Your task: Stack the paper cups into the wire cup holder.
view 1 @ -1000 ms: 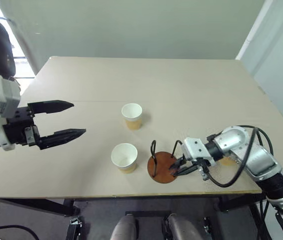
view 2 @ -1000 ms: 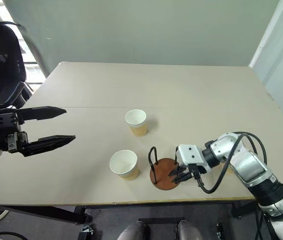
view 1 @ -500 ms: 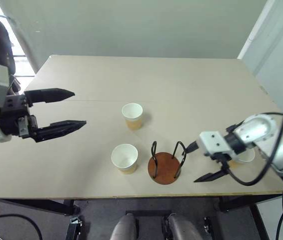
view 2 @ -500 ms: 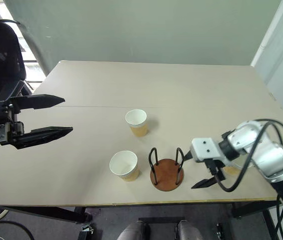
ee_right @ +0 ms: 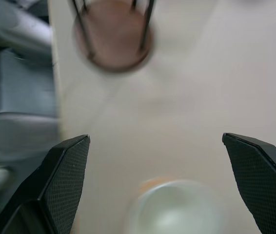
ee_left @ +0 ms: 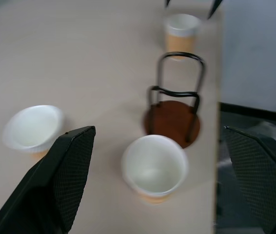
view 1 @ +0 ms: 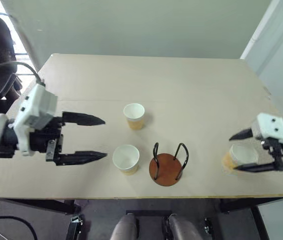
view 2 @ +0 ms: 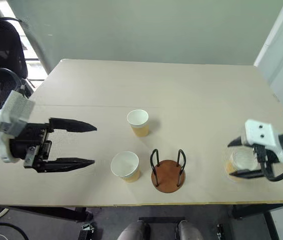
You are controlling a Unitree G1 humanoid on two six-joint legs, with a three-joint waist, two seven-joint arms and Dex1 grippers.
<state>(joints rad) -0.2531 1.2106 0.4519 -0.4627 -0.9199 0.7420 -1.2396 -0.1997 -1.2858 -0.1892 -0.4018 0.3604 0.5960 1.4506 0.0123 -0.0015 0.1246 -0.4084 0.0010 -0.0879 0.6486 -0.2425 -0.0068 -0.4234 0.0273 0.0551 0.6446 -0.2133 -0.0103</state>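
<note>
While both hands (view 1: 100, 138) (view 2: 235, 158) gape empty, right fingers half hide one cup (view 2: 242, 161).

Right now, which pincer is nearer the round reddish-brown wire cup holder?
Right, narrowly. The left pincer is open to the left of the nearest paper cup beside the holder; the right pincer is open around the cup at the table's right edge.

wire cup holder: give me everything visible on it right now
The wire cup holder has a round reddish-brown disc base, wood-like, with two black bent-wire loops standing upright on it. It sits flat near the table's front edge, empty, with no cup inside. The nearest paper cup stands just left of it. Nothing touches it.
</note>
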